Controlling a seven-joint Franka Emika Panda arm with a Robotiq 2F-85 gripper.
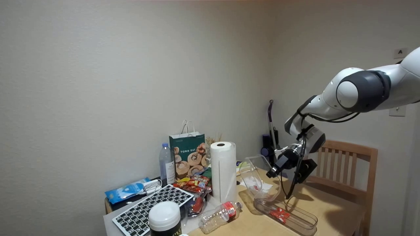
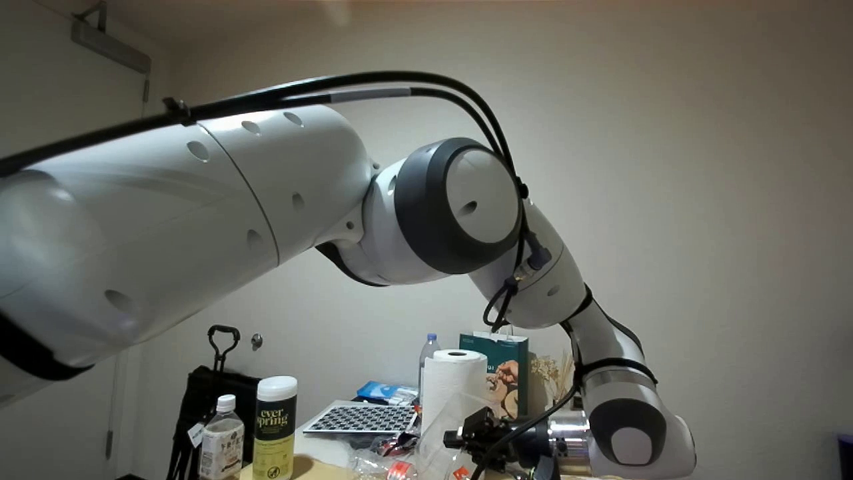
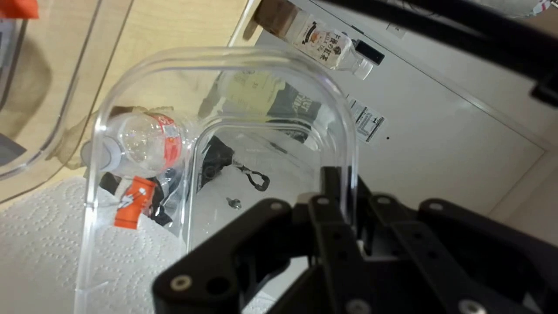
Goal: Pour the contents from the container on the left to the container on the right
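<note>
My gripper (image 1: 271,173) is shut on one wall of a clear plastic container, the left one (image 1: 250,170), which hangs tilted over the table. In the wrist view this container (image 3: 244,56) fills the middle, its wall pinched between my fingers (image 3: 330,183). A red packet (image 3: 134,203) shows at its side wall, seemingly inside. Beneath its lower rim stands the right container (image 1: 311,226), a long clear tray with red packets (image 1: 279,214) in it. That tray's rim (image 3: 72,91) also shows at the wrist view's left edge. Whether the two containers touch I cannot tell.
A clear bottle with a red label (image 1: 218,216) lies beside the tray. Close by stand a paper towel roll (image 1: 223,177), a white-lidded canister (image 1: 165,218), a green bag (image 1: 188,154) and a checkered board (image 1: 152,206). A wooden chair (image 1: 347,164) stands behind the table.
</note>
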